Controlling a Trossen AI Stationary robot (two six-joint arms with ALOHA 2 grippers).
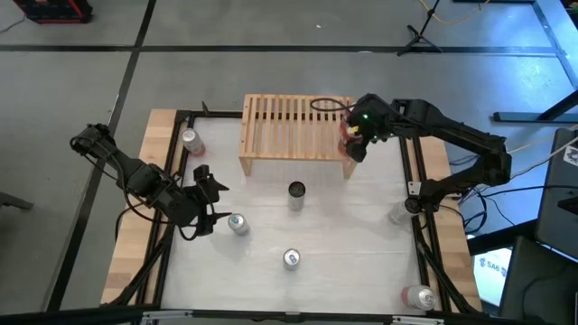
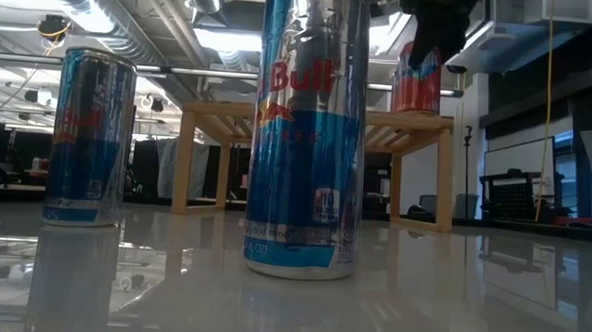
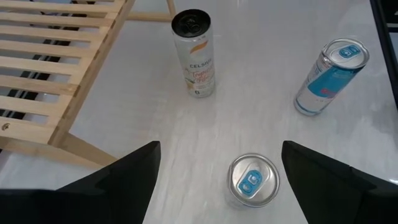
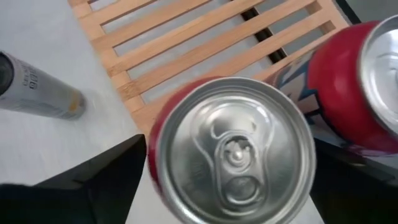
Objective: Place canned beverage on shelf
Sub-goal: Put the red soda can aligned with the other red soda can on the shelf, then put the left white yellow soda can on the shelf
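The light-wood slatted shelf [image 1: 296,135] stands at the table's far middle. My right gripper [image 1: 355,140] is at the shelf's right end, shut on a red can [image 4: 233,152]. A second red can [image 4: 360,87] stands close beside it. The low view shows one red can [image 2: 418,86] at the shelf top's right end, under the dark gripper [image 2: 437,22]. My left gripper [image 1: 209,209] is open at the table's left, its fingers well above a silver can with a blue tab [image 3: 253,180], apart from it. My right gripper pinches the red can's side wall [image 4: 155,162] just below the top rim, one finger on each side. The fingers come from above, pointing down. The can is upright, top up, at the shelf's near right corner; whether its bottom rests on the slats I cannot tell.
A Celsius can [image 1: 296,194] stands in front of the shelf and a blue-and-silver can [image 1: 291,259] nearer the front. More cans stand at the far left [image 1: 191,140], the right edge [image 1: 399,212] and the near right corner [image 1: 418,296]. A black frame [image 1: 415,162] borders the table.
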